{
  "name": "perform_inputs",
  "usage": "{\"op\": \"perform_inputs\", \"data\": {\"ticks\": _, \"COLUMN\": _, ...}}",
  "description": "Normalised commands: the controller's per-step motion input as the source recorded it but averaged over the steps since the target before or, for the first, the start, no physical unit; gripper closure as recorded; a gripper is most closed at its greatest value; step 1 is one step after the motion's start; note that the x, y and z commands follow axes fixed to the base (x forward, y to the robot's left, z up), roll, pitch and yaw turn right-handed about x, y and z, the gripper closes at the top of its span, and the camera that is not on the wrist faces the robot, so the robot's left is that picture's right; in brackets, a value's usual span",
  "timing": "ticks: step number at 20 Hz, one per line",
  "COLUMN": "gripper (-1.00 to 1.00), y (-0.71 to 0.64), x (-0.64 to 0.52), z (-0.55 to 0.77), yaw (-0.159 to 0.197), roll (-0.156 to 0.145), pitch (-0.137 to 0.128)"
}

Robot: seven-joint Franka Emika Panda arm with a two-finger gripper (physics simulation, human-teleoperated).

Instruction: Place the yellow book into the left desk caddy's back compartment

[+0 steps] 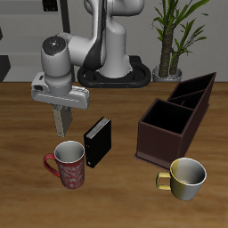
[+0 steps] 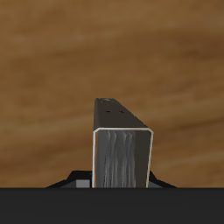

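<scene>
While the end effector [image 1: 64,125] is gripping the yellow book [image 2: 121,157] above the counter [image 1: 22,116], well apart from the caddy [image 1: 176,116], it is clear of the black book [image 1: 98,141] and red mug [image 1: 69,166].

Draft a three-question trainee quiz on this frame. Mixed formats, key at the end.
1. True or false: the hand grips the yellow book above the table.
2. What stands right beside the red mug? A) black book B) potted plant C) a second caddy
3. Which mug is nearer the left desk caddy?

Key: 1 true; 2 A; 3 the pale yellow mug.
</scene>
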Motion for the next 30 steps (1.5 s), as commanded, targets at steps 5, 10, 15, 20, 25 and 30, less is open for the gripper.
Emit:
{"op": "perform_inputs", "data": {"ticks": 5, "gripper": 1.00, "y": 0.11, "x": -0.01, "z": 0.37, "yaw": -0.005, "roll": -0.005, "pitch": -0.048}}
{"op": "perform_inputs", "data": {"ticks": 10, "gripper": 1.00, "y": 0.14, "x": -0.09, "z": 0.48, "yaw": -0.019, "roll": -0.015, "pitch": -0.053}}
{"op": "perform_inputs", "data": {"ticks": 15, "gripper": 1.00, "y": 0.19, "x": -0.14, "z": 0.43, "yaw": -0.025, "roll": -0.045, "pitch": -0.019}}
{"op": "perform_inputs", "data": {"ticks": 20, "gripper": 1.00, "y": 0.44, "x": -0.15, "z": 0.28, "yaw": 0.009, "roll": 0.052, "pitch": -0.001}}
{"op": "perform_inputs", "data": {"ticks": 25, "gripper": 1.00, "y": 0.50, "x": -0.16, "z": 0.27, "yaw": 0.027, "roll": 0.069, "pitch": -0.041}}
{"op": "perform_inputs", "data": {"ticks": 30, "gripper": 1.00, "y": 0.28, "x": -0.12, "z": 0.30, "yaw": 0.031, "roll": 0.035, "pitch": -0.053}}
